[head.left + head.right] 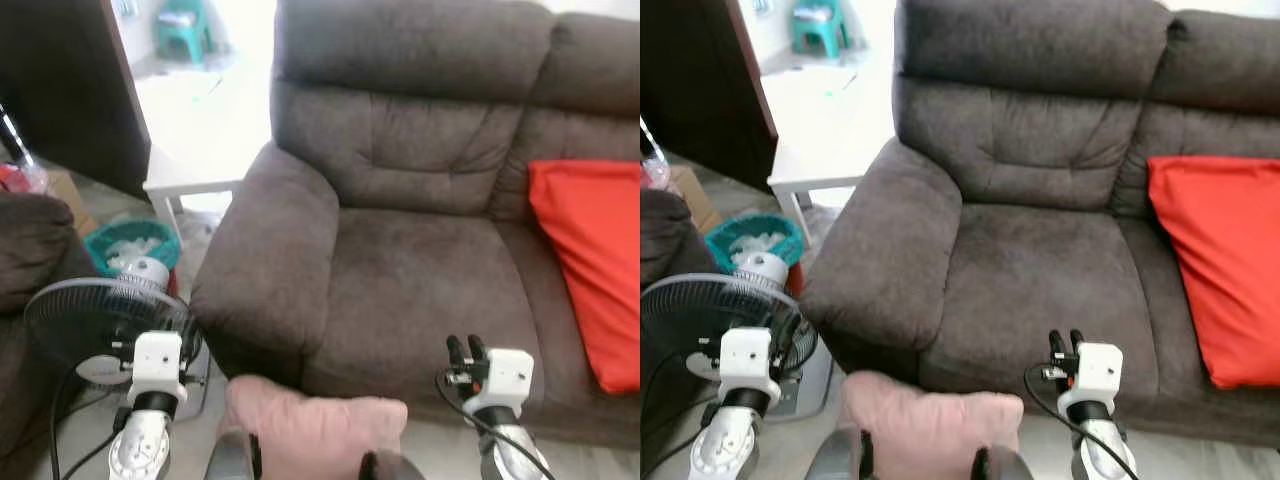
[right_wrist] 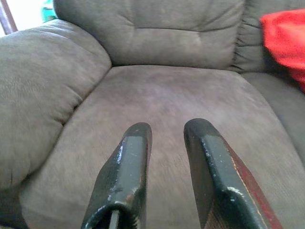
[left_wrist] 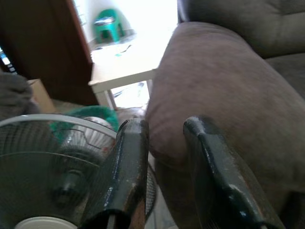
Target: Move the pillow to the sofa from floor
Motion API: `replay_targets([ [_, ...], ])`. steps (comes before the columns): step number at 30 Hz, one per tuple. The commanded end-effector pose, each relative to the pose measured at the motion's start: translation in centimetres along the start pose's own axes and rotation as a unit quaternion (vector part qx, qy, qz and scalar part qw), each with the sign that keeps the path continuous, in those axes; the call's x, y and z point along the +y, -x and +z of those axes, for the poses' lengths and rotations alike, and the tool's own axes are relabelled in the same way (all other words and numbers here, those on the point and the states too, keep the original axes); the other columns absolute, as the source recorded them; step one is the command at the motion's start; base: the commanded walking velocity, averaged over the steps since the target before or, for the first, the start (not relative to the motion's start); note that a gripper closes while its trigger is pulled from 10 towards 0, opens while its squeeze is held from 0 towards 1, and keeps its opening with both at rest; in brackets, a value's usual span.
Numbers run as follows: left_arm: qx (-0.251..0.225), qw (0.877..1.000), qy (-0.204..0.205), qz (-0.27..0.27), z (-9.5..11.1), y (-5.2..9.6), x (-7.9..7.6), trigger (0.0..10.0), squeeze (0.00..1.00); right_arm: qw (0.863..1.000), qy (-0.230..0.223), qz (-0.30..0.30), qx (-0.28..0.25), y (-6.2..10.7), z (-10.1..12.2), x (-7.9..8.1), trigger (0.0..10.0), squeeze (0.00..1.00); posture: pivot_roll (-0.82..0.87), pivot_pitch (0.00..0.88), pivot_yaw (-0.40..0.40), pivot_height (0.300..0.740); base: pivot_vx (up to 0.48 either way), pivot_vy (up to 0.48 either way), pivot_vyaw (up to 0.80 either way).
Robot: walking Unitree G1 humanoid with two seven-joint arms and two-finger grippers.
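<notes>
The wide brown fabric sofa [image 1: 420, 260] has a bare middle seat; a red cushion [image 1: 590, 270] fills its right. A pink pillow [image 1: 315, 425] lies bottom centre, a black fan [image 1: 100, 325] lower left. Left gripper [image 3: 164, 138] and right gripper [image 2: 167, 131] hover narrowly parted, empty.

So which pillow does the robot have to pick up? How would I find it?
Find the big brown sofa. Look down at the floor in front of its seat, near the armrest, between the robot's two arms. The pillow there is soft pale pink and lies low on the floor, unlike the bright red cushion, which sits up on the sofa.
</notes>
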State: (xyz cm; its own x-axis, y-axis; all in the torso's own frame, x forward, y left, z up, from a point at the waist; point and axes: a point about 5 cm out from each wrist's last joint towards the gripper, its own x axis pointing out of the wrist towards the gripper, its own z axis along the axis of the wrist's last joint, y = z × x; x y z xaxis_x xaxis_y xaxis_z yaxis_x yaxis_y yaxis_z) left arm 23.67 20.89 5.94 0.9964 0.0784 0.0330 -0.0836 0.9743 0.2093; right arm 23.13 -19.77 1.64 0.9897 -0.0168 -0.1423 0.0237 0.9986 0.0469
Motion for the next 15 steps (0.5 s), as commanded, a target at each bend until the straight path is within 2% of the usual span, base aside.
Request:
replay_targets([
  [1, 0.002, 1.0, 0.003, -0.008, -0.12, -0.07, -0.4, 10.0, 0.0, 1.0, 0.003, -0.004, 0.008, 0.1, -0.25, -0.4, 10.0, 0.0, 0.11, 0.049, -0.063, 0.614, 0.0, 0.0, 0.0],
  [15, 0.006, 1.0, 0.008, -0.015, -0.25, -0.29, -0.7, 10.0, 0.0, 1.0, 0.002, -0.001, 0.021, 0.02, -0.75, -0.28, 10.0, 0.0, 0.11, 0.049, -0.063, 0.614, 0.0, 0.0, 0.0],
])
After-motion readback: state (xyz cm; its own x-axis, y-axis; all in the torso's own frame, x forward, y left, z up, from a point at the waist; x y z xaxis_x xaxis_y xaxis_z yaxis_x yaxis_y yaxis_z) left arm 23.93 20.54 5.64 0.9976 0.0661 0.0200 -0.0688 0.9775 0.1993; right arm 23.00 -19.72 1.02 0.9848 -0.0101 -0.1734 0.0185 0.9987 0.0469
